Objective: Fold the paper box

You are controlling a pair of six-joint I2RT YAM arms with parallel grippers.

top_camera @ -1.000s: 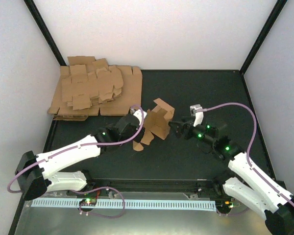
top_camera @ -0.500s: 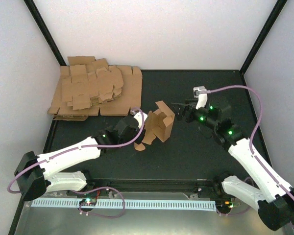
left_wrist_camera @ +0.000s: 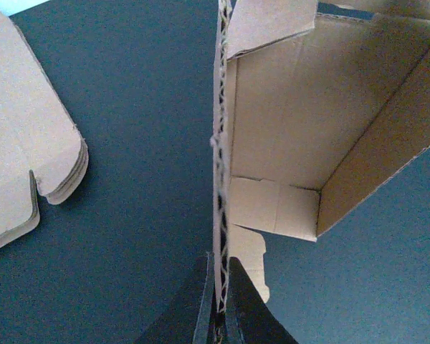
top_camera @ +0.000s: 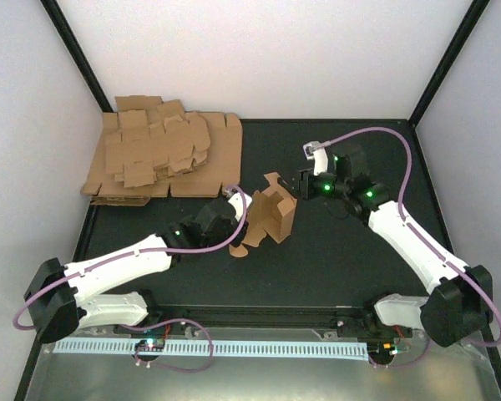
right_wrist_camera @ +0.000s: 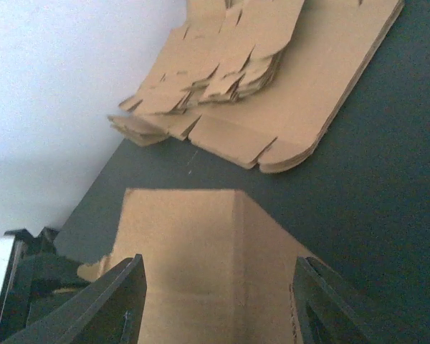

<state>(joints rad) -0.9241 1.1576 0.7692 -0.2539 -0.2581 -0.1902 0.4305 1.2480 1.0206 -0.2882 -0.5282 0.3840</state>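
Observation:
The paper box [top_camera: 269, 215] is a half-formed brown carton standing mid-table, with its open side and flaps up. My left gripper [top_camera: 235, 203] is shut on the box's left wall. In the left wrist view that gripper [left_wrist_camera: 221, 304] pinches the corrugated edge, and the paper box [left_wrist_camera: 301, 129] shows its hollow inside. My right gripper [top_camera: 301, 183] hovers at the box's far right corner. In the right wrist view its jaws [right_wrist_camera: 218, 301] stand apart with a panel of the paper box [right_wrist_camera: 201, 265] between the fingers. I cannot tell whether they touch it.
A thick pile of brown cardboard sheets [top_camera: 163, 159] lies at the back left, and it also shows as the pile [right_wrist_camera: 272, 93] and the pile [left_wrist_camera: 29, 165] in the wrist views. White walls and black corner posts enclose the black table [top_camera: 359, 267].
My right arm has swung from the box's near right side up to its far right corner, and its jaws have narrowed. The left gripper has kept its hold, and the box now stands a little more upright.

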